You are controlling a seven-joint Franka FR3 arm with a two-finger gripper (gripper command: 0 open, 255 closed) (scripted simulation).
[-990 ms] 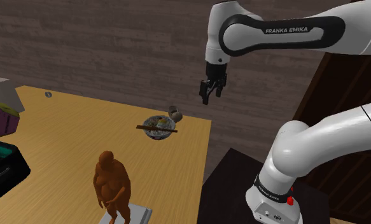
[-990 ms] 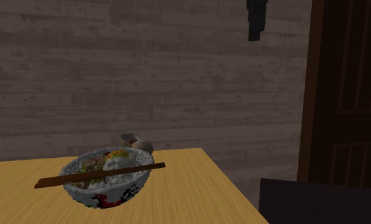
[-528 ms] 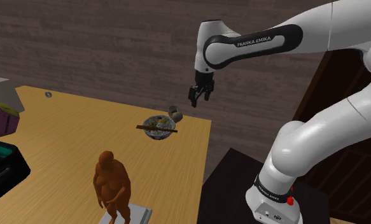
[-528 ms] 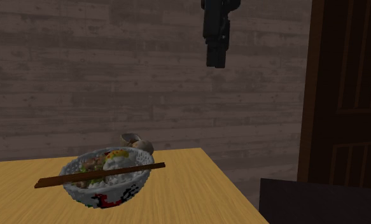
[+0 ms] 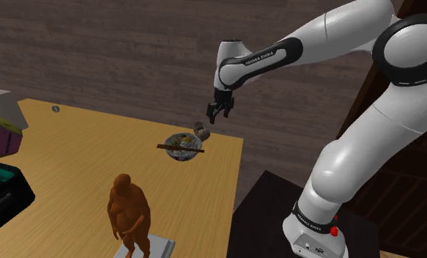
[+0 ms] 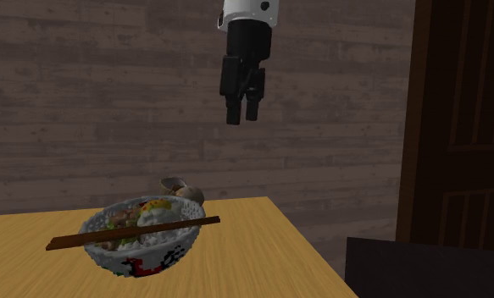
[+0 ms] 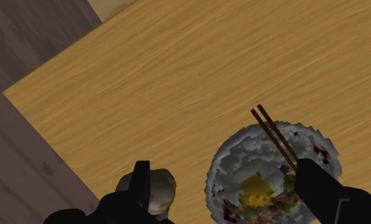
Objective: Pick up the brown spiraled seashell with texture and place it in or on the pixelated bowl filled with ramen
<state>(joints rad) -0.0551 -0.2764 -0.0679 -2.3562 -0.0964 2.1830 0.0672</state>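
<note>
- Seashell (image 5: 202,132) support: counter (image 5: 94,154), bearing it near a corner.
- Ramen bowl (image 6: 152,252), chopsticks (image 6: 135,231) across its rim, stands just beside: a short carry, likely.
- Gripper (image 6: 242,117) hovers above both, fingers spread, empty, for straddling.
- Seashell: brownish-grey, lying unlifted between bowl and counter edge.

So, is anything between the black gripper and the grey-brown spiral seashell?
Nothing; in the second exterior view only open air separates the gripper from the seashell below.
</note>
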